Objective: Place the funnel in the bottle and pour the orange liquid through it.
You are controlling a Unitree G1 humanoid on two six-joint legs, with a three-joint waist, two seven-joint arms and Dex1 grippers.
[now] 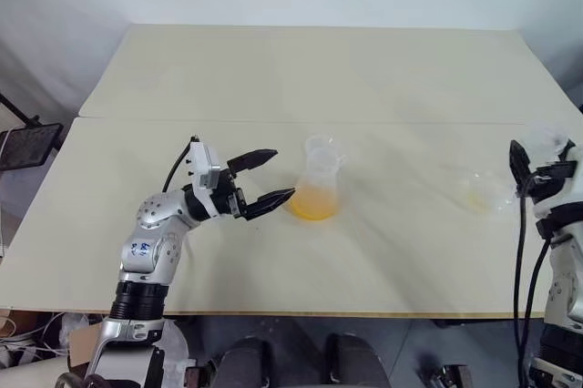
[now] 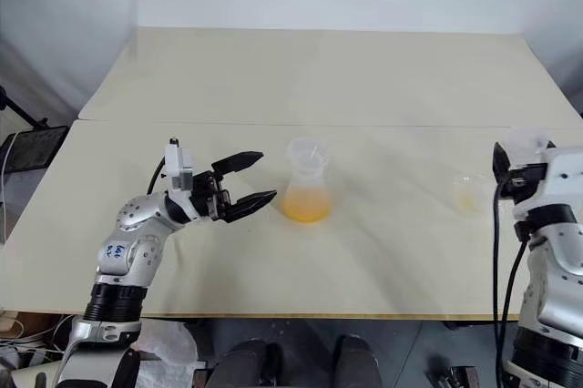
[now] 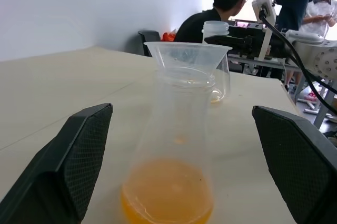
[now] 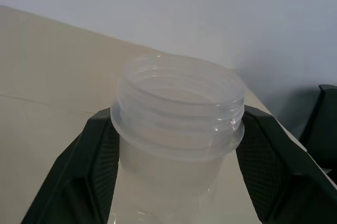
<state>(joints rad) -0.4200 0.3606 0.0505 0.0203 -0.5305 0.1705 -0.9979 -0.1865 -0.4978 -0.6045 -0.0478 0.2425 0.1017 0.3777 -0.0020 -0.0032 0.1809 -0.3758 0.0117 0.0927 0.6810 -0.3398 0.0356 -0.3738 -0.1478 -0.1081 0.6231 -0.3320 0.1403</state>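
Observation:
The bottle [image 1: 317, 189], a clear flask, stands upright near the middle of the table. Orange liquid [image 1: 312, 204] fills its base. The clear funnel [image 3: 187, 56] sits in its neck. My left gripper [image 1: 282, 174] is open just left of the bottle, with one finger [image 3: 79, 155] on either side and neither touching it. At the table's right edge, my right gripper [image 4: 179, 124] is shut on the threaded neck of a clear wide-mouthed vessel [image 1: 481, 192]. The vessel is held upright, with a trace of orange at its bottom.
The beige table [image 1: 273, 69] has a seam across its middle and bare surface around the bottle. A black stand [image 1: 27, 147] sits off the table's left edge. Beyond the table's right side, people [image 3: 226, 3] are among desks and equipment.

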